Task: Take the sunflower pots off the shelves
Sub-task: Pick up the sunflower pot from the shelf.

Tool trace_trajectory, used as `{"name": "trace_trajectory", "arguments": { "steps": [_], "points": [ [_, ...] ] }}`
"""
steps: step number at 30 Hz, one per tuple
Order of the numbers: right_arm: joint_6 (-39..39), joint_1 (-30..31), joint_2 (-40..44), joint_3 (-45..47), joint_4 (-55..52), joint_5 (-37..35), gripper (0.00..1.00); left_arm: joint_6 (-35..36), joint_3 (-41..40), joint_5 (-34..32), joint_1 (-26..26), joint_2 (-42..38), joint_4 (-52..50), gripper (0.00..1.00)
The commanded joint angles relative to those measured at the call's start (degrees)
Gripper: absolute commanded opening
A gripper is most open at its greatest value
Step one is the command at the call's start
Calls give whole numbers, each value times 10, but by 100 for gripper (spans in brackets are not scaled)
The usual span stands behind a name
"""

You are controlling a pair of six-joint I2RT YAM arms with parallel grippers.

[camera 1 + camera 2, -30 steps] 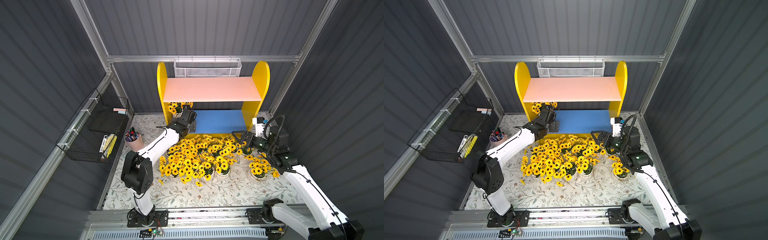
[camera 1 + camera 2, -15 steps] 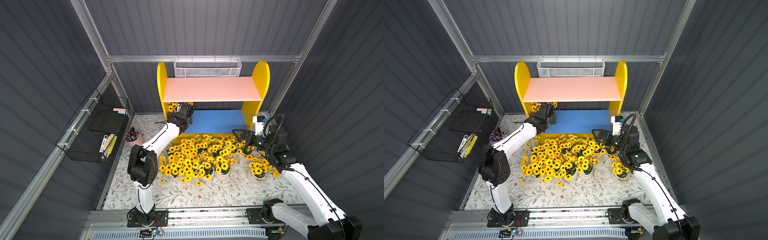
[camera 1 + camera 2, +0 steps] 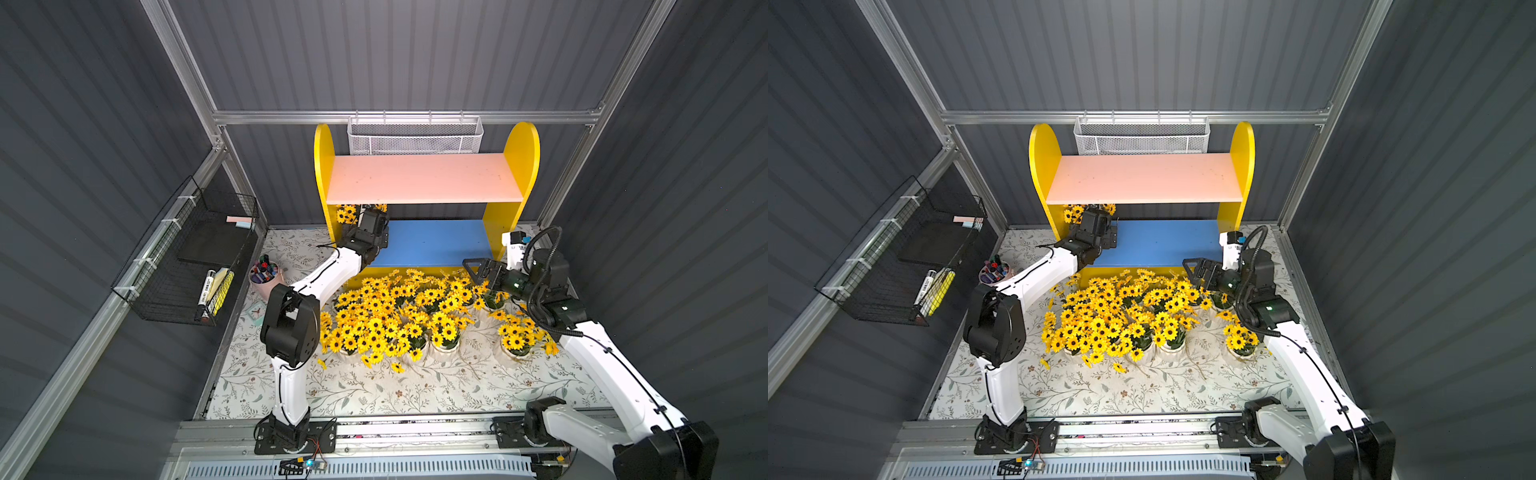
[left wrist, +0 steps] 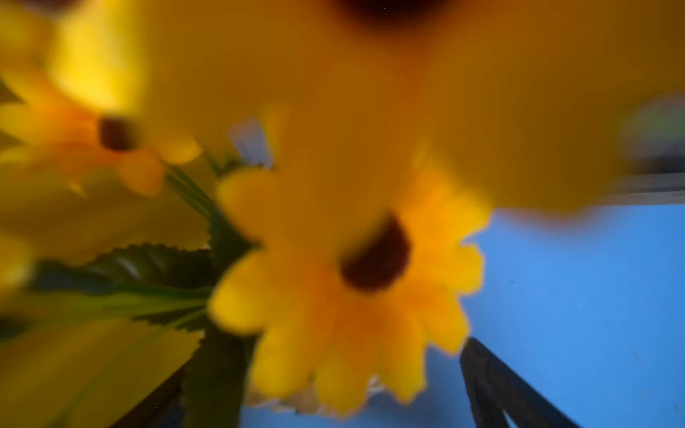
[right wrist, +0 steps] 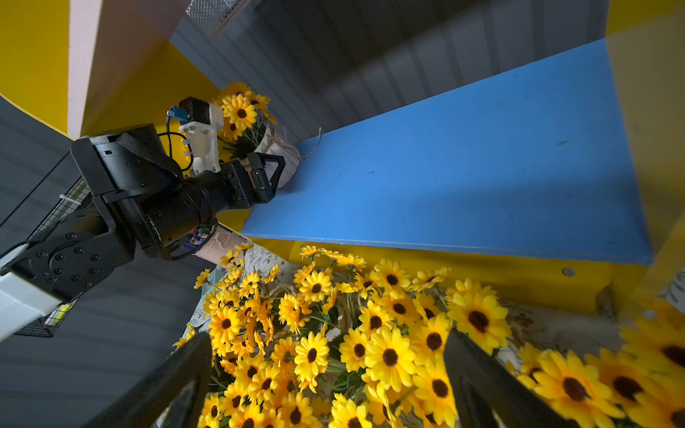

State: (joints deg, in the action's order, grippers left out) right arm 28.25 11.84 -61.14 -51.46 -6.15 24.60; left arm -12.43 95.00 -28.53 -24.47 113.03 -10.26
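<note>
In both top views the yellow wooden two-tier shelves (image 3: pixel 525 145) stand at the upper centre of the frame, with the pale pink upper board (image 3: pixel 424 178) above the blue lower board (image 3: pixel 436 245). One small white ribbed sunflower pot (image 5: pixel 280 148) with yellow dark-centred blooms sits at the left end of the blue board, close beside the yellow side panel (image 3: pixel 324 174). The left gripper (image 5: pixel 272 168) reaches in under the pink board with its jaws apart and the pot between them. Whether they touch it cannot be told. The other sunflower pots (image 3: pixel 395 316) crowd together on the floral-patterned table cover (image 3: pixel 415 390) at mid-frame, just in front of the shelves. One lone pot (image 3: pixel 515 343) stands apart to their right. The right gripper (image 3: pixel 476 270) hangs over the right rear edge of that crowd, jaws wide, holding nothing.
</note>
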Motion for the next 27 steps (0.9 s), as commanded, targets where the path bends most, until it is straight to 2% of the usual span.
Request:
{"name": "trace_trajectory", "arguments": {
  "steps": [1, 8, 13, 17, 24, 27],
  "points": [
    [-3, 1, -4, 0, 18, 3, 99, 27, -10, 49, 4, -10, 23, 99],
    [2, 2, -6, -1, 19, 9, 99, 44, -26, 92, 1, -26, 51, 99],
    [-6, 1, -2, 0, 18, 2, 99, 28, -66, 73, 2, -54, 58, 99],
    [-12, 1, -5, -1, 17, 3, 99, 54, -85, 67, 6, -67, 83, 100],
    [-16, 0, -8, -6, 16, 3, 99, 28, -72, 153, 46, -50, 96, 99],
    [-19, 0, -13, -7, 16, 7, 99, 29, -64, 163, 53, -38, 107, 99]
  ]
}}
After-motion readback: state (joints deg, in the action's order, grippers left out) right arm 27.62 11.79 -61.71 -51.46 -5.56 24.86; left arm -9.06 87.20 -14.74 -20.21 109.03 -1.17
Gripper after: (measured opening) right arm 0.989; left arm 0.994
